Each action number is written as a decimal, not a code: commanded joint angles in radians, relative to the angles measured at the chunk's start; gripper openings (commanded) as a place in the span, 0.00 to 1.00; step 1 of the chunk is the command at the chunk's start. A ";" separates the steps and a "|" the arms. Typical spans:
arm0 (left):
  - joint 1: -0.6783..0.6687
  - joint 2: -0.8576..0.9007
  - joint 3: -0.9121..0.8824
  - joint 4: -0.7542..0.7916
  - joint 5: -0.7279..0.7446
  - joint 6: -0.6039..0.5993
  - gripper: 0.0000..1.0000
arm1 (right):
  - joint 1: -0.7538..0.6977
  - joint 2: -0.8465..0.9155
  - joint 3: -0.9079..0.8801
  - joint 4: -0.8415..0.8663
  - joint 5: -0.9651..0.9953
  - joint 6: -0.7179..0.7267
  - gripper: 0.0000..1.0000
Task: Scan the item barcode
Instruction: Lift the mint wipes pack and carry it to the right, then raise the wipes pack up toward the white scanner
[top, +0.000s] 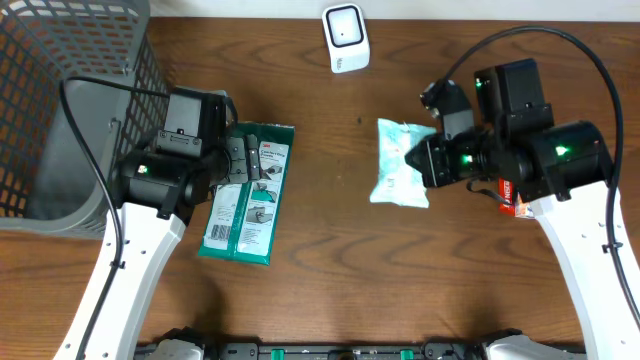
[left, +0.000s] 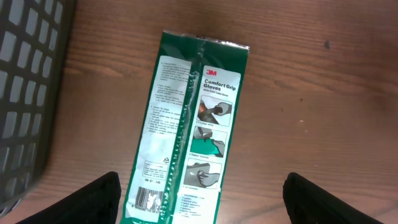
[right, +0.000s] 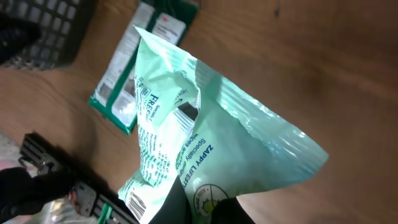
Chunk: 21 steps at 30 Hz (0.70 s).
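**Right arm gripping the wipes pack, left arm hanging open over the gloves**

The right gripper (top: 424, 160) is clamping fully shut on one edge of a pale green wipes pack (top: 401, 165). In the overhead view the pack is held right of the table's centre, below and to the right of the white barcode scanner (top: 345, 38), which is standing at the far edge, well apart from the pack. In the right wrist view the wipes pack (right: 205, 143) is filling the middle of the frame, crinkled and fanning up from the closed fingers (right: 211, 208) at the bottom. Its printed side is facing the camera and a barcode (right: 138, 208) is showing at its lower left corner. The pack is clearing the wood.

The left gripper (left: 200, 180) is standing wide open and holding nothing. Its two dark fingers (left: 93, 199) are showing at either side of the frame, straddling the near end of a green 3M Comfort Grip Gloves package (left: 193, 118). That package is lying flat on the wooden table (top: 330, 260), label side up, just right of the grey mesh basket (top: 60, 90). A small barcode (left: 146, 198) is showing near its lower left corner. A red object (top: 513, 198) is peeking out beneath the right arm, too hidden to identify.
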 joint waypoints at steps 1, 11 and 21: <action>0.005 0.004 0.013 0.000 -0.013 0.014 0.84 | 0.026 -0.017 0.027 0.039 0.002 -0.017 0.01; 0.005 0.004 0.013 0.000 -0.013 0.014 0.84 | 0.035 -0.019 0.037 0.104 0.080 0.002 0.01; 0.005 0.004 0.013 0.000 -0.013 0.014 0.84 | 0.048 0.063 0.369 0.041 0.367 -0.006 0.01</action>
